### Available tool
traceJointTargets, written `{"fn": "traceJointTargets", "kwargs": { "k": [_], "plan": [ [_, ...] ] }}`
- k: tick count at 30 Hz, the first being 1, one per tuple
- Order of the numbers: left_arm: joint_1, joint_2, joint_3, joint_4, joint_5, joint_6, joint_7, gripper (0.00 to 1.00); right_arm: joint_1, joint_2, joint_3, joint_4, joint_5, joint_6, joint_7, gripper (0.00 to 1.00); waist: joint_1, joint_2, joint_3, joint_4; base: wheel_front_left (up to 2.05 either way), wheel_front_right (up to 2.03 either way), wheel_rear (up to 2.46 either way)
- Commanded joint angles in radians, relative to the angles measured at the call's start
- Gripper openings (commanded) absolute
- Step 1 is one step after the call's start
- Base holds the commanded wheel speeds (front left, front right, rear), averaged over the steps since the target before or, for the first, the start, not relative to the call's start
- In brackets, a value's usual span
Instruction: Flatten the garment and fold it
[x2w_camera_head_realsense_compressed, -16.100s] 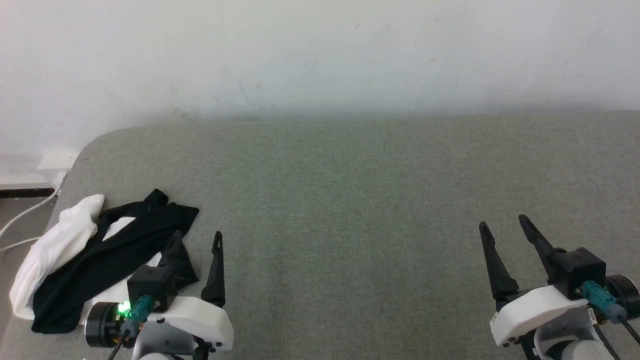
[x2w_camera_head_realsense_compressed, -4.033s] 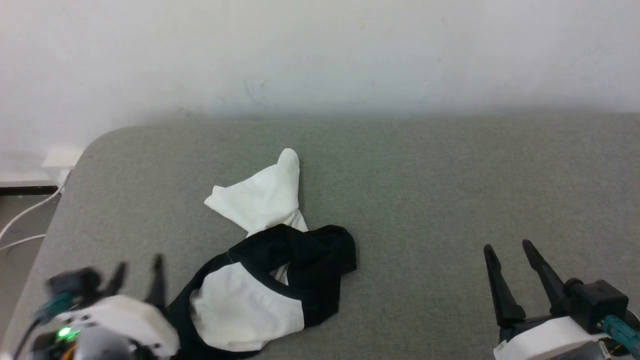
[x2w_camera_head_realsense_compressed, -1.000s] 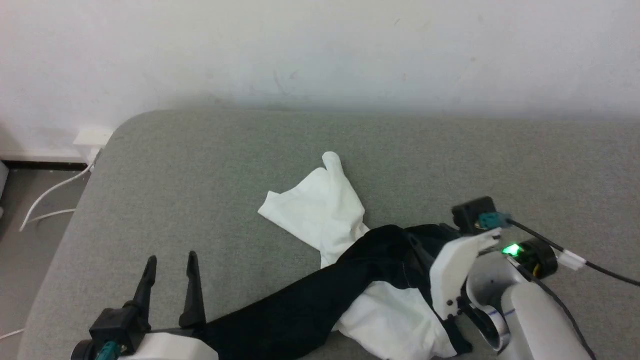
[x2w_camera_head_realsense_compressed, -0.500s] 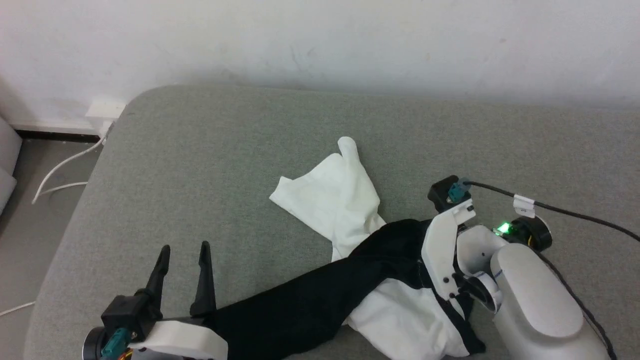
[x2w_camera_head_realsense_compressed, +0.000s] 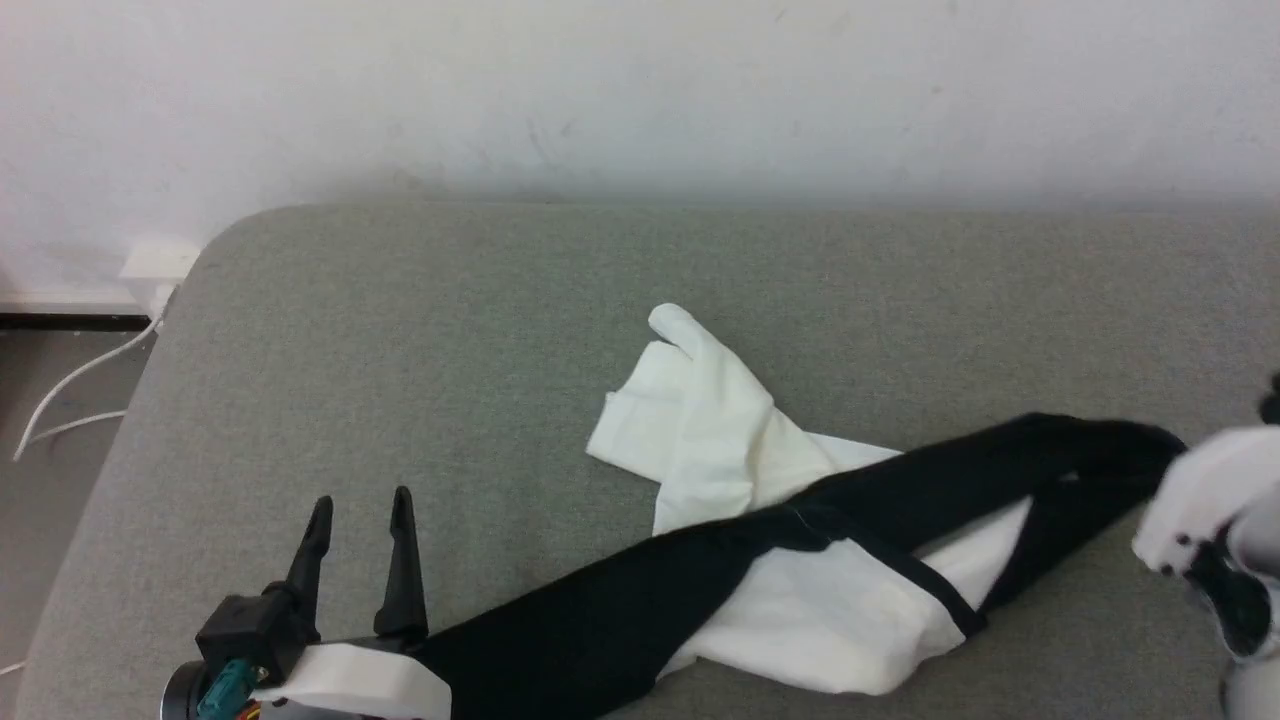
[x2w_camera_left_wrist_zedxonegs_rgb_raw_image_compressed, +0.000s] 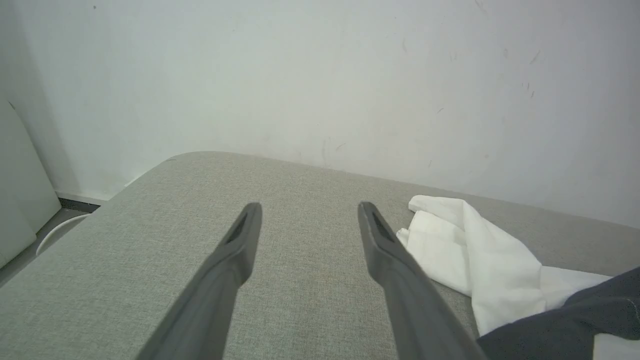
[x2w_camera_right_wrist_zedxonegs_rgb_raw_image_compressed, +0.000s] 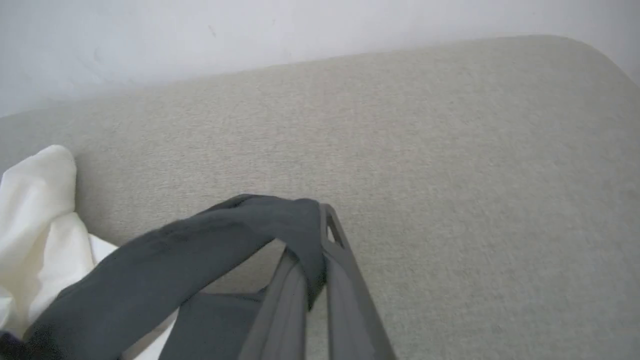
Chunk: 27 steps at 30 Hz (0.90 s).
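Head view: garment (x2w_camera_head_realsense_compressed: 830, 610) on grey fabric surface (x2w_camera_head_realsense_compressed: 420, 330) against white wall (x2w_camera_head_realsense_compressed: 640, 90).

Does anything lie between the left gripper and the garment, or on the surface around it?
Nothing visible does. From the open left gripper there is just grey surface up to the garment; the right gripper is shut on a black sleeve.

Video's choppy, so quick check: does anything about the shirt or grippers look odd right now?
The garment lies twisted, not flat, on the grey surface: one black sleeve is stretched rightwards, pinched in the shut right gripper, crossing the white body. The left gripper is open, holding nothing.
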Motion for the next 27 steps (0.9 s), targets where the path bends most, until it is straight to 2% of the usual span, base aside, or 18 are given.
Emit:
{"fn": "traceJointTargets", "kwargs": {
  "k": [1, 6, 7, 8, 9, 10, 14, 17, 19, 21, 22, 27],
  "plan": [
    [0.007, -0.001, 0.004, 0.004, 0.005, -0.004, -0.005, 1.00, 0.053, 0.019, -0.084, -0.025, -0.006, -0.002, -0.017, 0.00, 0.0000, 0.0000, -0.005, -0.018, 0.00, 0.00, 0.00],
    [0.006, 0.003, 0.004, 0.025, 0.000, -0.008, -0.002, 1.00, 0.171, 0.045, -0.404, -0.017, 0.017, -0.002, -0.091, 0.00, 0.0000, 0.0000, -0.009, -0.026, 0.00, 0.00, 0.00],
    [0.004, 0.005, 0.005, 0.031, -0.002, -0.010, -0.002, 1.00, 0.191, 0.045, -0.444, 0.010, 0.010, -0.002, -0.108, 0.05, 0.0000, 0.0000, -0.009, -0.027, 0.00, 0.00, 0.00],
    [0.004, 0.007, 0.007, 0.036, -0.005, -0.011, -0.002, 1.00, 0.204, 0.045, -0.467, 0.042, 0.009, -0.002, -0.128, 0.24, 0.0000, 0.0000, -0.008, -0.029, 0.00, 0.00, 0.00],
    [0.005, 0.006, 0.008, 0.040, -0.006, -0.009, -0.002, 1.00, 0.208, 0.045, -0.477, 0.072, 0.012, -0.002, -0.151, 0.48, 0.0000, 0.0000, -0.008, -0.030, 0.00, 0.00, 0.00],
    [0.006, 0.007, 0.009, 0.043, -0.007, -0.007, -0.002, 1.00, 0.211, 0.045, -0.473, 0.097, 0.014, -0.002, -0.180, 1.00, 0.0000, 0.0000, -0.009, -0.033, 0.00, 0.00, 0.00],
    [0.009, 0.009, 0.010, 0.046, -0.007, -0.003, -0.002, 1.00, 0.219, 0.046, -0.421, 0.128, 0.030, -0.002, -0.341, 1.00, 0.0000, 0.0000, -0.014, -0.040, 0.00, 0.00, 0.00],
    [0.009, 0.011, 0.008, 0.041, -0.003, 0.000, -0.002, 1.00, 0.232, 0.046, -0.359, 0.093, 0.035, -0.002, -0.443, 1.00, 0.0000, 0.0000, -0.020, -0.042, 0.00, 0.00, 0.00],
    [0.010, 0.013, 0.004, 0.039, 0.001, 0.002, -0.002, 1.00, 0.246, 0.046, -0.304, 0.051, 0.025, -0.002, -0.467, 1.00, 0.0000, 0.0000, -0.025, -0.042, 0.00, 0.00, 0.00],
    [0.011, 0.016, 0.002, 0.036, 0.004, 0.004, -0.002, 1.00, 0.265, 0.046, -0.217, 0.006, 0.012, -0.002, -0.436, 1.00, 0.0000, 0.0000, -0.030, -0.042, 0.00, 0.00, 0.00],
    [0.011, 0.016, 0.002, 0.036, 0.004, 0.004, -0.002, 1.00, 0.265, 0.046, -0.217, 0.006, 0.012, -0.002, -0.436, 1.00, 0.0000, 0.0000, -0.030, -0.042, 0.00, 0.00, 0.00],
    [0.018, 0.020, -0.004, 0.031, 0.005, 0.011, 0.011, 1.00, 0.330, 0.046, 0.088, -0.114, 0.007, -0.002, -0.214, 1.00, 0.0000, 0.0000, -0.044, -0.037, 0.00, 0.00, 0.00]
  ]
}}
